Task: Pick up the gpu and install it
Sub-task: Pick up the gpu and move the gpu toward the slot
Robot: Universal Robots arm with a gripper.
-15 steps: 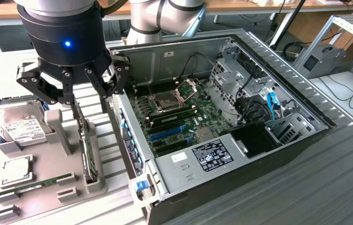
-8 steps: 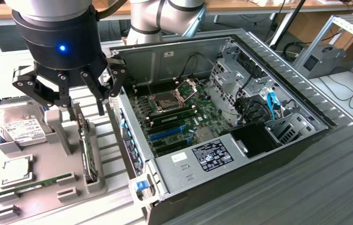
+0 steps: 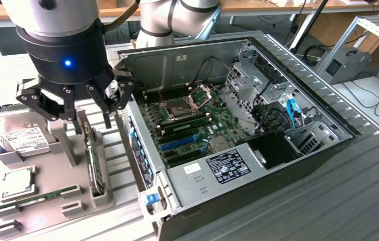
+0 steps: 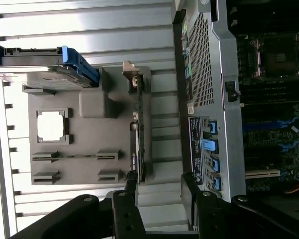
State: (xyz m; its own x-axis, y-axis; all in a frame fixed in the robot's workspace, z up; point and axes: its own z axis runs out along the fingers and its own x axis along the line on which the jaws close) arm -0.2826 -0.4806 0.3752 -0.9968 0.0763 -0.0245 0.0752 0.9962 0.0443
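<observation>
One gpu [image 3: 94, 163]: thin black card, standing on edge in grey holder [image 3: 49, 175].
My pincer [image 3: 87, 119]: spread, above card.
Room: computer case [image 3: 196, 188] just beside.

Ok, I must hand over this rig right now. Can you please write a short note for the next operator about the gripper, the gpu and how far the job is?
The gripper is open and holds nothing. It hangs close over one end of the gpu; I cannot tell if a finger touches it.
The gpu stands on its edge in the gray holder, on the exterior view's left of the open computer case.
Done: the gripper is placed above the gpu.
Left: the gpu is not yet gripped or lifted, and the blue slots on the motherboard hold no card.
</observation>
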